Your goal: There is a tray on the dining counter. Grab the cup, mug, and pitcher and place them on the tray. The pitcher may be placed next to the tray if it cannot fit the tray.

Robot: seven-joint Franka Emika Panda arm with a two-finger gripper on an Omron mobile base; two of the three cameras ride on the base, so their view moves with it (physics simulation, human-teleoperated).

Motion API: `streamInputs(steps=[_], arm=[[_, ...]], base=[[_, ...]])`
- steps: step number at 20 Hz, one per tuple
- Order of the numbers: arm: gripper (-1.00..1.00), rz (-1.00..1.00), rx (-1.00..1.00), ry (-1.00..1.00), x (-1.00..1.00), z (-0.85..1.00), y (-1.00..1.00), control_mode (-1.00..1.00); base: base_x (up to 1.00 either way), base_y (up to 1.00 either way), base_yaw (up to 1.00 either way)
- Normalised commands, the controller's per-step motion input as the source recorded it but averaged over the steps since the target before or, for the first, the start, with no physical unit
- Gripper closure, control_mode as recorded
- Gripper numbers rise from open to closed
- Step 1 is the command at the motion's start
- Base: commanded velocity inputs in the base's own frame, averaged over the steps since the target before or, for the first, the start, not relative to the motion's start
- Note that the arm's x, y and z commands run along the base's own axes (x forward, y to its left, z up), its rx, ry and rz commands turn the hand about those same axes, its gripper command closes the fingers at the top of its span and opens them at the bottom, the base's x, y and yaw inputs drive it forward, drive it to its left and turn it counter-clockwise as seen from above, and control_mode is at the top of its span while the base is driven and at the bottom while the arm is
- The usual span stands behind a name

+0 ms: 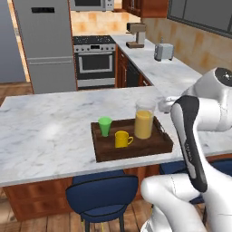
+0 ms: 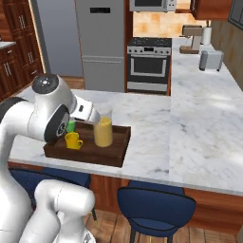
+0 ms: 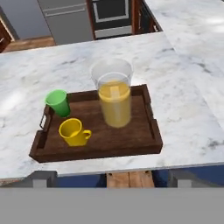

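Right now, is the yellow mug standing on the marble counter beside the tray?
No, the mug stands inside the tray, in front of the green cup.

On the tray (image 3: pixel 131 142) three things stand upright and apart: the cup (image 3: pixel 58 103) in the far left corner, the mug (image 3: pixel 73 132) just in front of it with its handle turned toward the middle, and the tall pitcher (image 3: pixel 113 97) right of centre. Bare tray floor lies between mug and pitcher, along the near edge, and in a narrower strip right of the pitcher. The low rim and end handles are the only walls. The pitcher stands well above the other two and blocks a low sideways path across the tray. The counter (image 1: pixel 41 136) lies bare and wide to the tray's left, right and behind.
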Motion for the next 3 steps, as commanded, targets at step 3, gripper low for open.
streamInputs(steps=[3], arm=[[-1.0,-0.07,0.0,0.01,-0.7,0.26,0.29,-1.0]], base=[[0.0,0.0,0.0]])
